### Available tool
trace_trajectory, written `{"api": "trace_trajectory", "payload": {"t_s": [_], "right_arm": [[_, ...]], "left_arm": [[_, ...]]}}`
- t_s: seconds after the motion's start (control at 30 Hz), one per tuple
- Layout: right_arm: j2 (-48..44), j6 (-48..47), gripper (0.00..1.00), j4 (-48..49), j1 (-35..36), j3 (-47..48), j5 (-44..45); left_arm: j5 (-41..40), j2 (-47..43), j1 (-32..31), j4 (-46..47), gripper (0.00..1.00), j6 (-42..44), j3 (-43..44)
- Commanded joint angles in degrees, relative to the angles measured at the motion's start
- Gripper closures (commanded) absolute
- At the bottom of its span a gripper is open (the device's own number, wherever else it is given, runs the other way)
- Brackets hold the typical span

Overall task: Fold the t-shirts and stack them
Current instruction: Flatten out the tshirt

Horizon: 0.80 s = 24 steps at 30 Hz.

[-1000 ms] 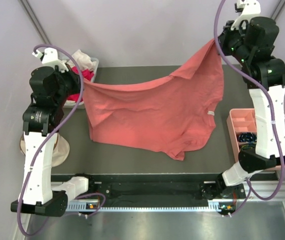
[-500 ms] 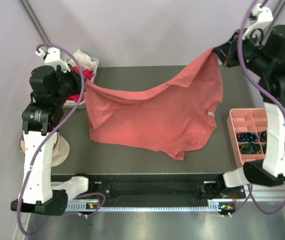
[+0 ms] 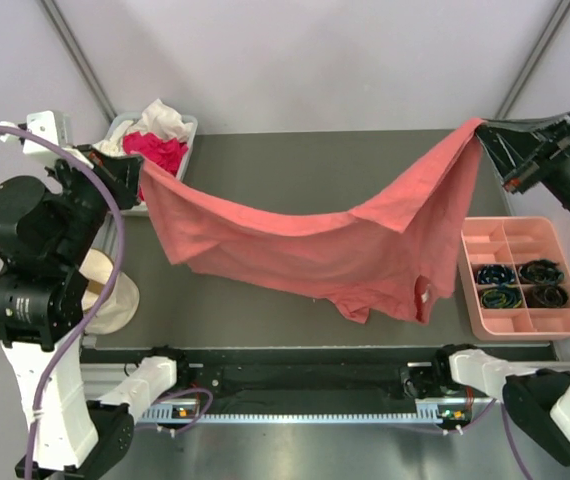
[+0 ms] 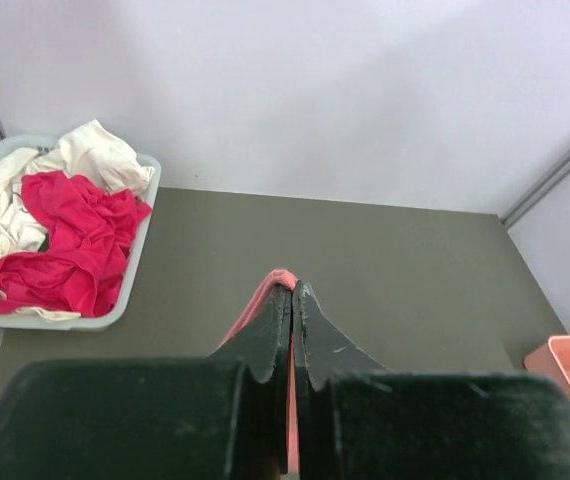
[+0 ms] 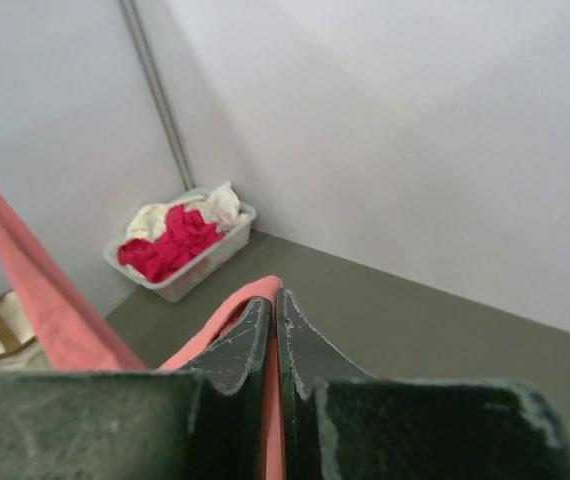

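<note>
Left claw (image 4: 292, 290) and right claw (image 5: 273, 295) each pinch a corner of the shirt (image 3: 305, 245), stretched over the bench (image 3: 295, 160). It looks like the spreading step; next, lay it flat.

Big salmon-pink tee (image 3: 335, 250) is strung up wide across the table (image 3: 265, 170), pinched at 2 corners: L gripper (image 4: 292, 290) clamps the left end, R gripper (image 5: 273, 295) the right end, higher up. Cloth sags in the middle w/ long diagonal folds; lowest part hangs near-right, small white label (image 3: 423, 296) showing there. Magenta-red tee (image 3: 155, 152) and cream-white tee (image 3: 160, 120) lie crumpled together, unfolded, in a pale tub (image 3: 191, 127) at far-left corner.
</note>
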Motion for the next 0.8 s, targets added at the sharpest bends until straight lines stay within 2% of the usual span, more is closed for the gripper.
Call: {"api": "trace_trajectory", "payload": {"t_s": [0.0,0.17,0.33,0.43,0.6,0.77], "right_arm": [[6.0,-0.9,1.0,5.2,0.4,-6.3,6.1],[17.5,-3.2,1.0,7.9,0.4,-1.1,15.9],[23.8,-4.7,1.0,11.7,0.4,3.8,26.4],[26.6,-6.0,1.0,13.3,0.4,7.3,28.7],[29.3,-6.3,1.0,10.5,0.4,12.2,26.4],[18.2,-4.7,1.0,12.8,1.6,-1.5,19.3]], "left_arm": [[-2.3,4.4,0.0,7.0,1.0,0.3,-5.8],[-5.3,12.9,0.0,14.5,1.0,1.0,-7.5],[-7.6,19.8,0.0,17.6,1.0,1.8,-4.2],[-8.6,23.7,0.1,18.3,1.0,2.5,-1.1],[-6.9,26.4,0.0,17.5,1.0,2.1,2.5],[-5.0,18.9,0.0,15.9,1.0,1.2,-2.3]]}}
